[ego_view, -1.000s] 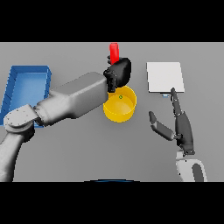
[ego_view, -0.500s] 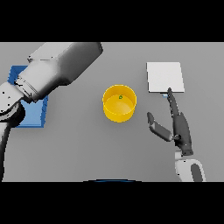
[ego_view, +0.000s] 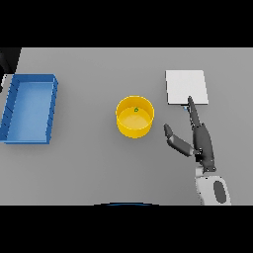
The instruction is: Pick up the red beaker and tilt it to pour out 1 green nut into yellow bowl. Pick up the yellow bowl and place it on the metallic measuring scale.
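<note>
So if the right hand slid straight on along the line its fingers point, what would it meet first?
The right hand points up the view at the metallic measuring scale; its fingertip already reaches the plate's near edge. Height above the plate is unclear. The yellow bowl lies off that line.

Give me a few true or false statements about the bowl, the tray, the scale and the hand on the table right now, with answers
1. A green nut lies inside the yellow bowl. True.
2. The bowl sits on the metallic scale. False: it stands on the table, left of the scale.
3. The right hand grips the bowl. False: it is open, apart from the bowl.
4. The blue tray is left of the bowl. True.
</note>
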### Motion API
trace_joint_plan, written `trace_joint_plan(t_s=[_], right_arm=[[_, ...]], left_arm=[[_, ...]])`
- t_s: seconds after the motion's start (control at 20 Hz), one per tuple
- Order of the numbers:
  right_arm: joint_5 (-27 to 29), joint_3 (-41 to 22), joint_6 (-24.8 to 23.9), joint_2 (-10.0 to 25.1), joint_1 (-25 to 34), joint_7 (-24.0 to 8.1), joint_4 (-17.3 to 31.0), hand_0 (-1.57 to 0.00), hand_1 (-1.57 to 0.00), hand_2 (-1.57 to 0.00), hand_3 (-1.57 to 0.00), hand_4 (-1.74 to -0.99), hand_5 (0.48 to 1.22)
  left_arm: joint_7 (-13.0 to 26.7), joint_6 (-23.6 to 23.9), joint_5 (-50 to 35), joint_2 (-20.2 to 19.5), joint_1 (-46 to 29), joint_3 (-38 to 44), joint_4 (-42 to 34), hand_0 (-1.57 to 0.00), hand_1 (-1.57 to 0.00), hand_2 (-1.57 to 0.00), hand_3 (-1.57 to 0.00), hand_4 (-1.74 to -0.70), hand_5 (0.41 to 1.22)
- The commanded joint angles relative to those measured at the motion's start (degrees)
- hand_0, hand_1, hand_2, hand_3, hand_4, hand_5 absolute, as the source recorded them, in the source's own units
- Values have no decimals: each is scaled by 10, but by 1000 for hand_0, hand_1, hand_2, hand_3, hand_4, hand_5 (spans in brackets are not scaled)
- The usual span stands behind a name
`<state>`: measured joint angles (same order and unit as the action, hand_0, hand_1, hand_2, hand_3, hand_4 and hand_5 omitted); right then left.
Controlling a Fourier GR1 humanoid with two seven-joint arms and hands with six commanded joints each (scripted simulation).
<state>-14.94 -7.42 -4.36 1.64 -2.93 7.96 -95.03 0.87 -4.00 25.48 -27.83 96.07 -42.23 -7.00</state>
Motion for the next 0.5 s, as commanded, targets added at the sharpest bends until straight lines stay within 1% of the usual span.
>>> trace_joint_plan(t_s=[0.0,0.05,0.1,0.2,0.25,0.3,0.35,0.45], right_arm=[[13,1,9,-1,-1,1,-2,1,1,1,1,-1093,623],[24,5,15,-1,3,7,2,1,1,1,1,-1083,625],[28,8,20,5,6,7,2,1,1,1,1,-1081,631],[33,6,28,8,-3,8,-5,1,1,1,1,-1106,642],[30,6,28,12,1,7,-1,1,1,1,1,-1126,651],[35,5,33,9,2,9,-1,1,1,1,1,-1141,657],[34,0,34,8,1,14,-8,1,1,1,1,-1148,663],[27,0,31,10,-3,7,0,1,1,1,1,-1165,672]], left_arm=[[7,12,-33,-12,-12,25,13,-1571,-1571,-1571,-1458,-1739,1221],[8,24,-66,-26,-27,47,23,-1571,-1571,-1571,-1480,-1739,1221],[17,36,-93,-35,-42,62,29,-1571,-1571,-1571,-1499,-1740,1221],[35,68,-139,-52,-81,85,42,-1571,-1571,-1571,-1525,-1740,1221],[51,81,-157,-57,-99,93,49,-1571,-1571,-1571,-1534,-1740,1221],[55,88,-177,-60,-114,101,48,-1571,-1571,-1571,-1541,-1740,1221],[83,103,-201,-62,-129,115,58,-1571,-1571,-1571,-1547,-1741,1221],[103,123,-243,-70,-154,136,55,-1571,-1571,-1571,-1556,-1741,1221]])
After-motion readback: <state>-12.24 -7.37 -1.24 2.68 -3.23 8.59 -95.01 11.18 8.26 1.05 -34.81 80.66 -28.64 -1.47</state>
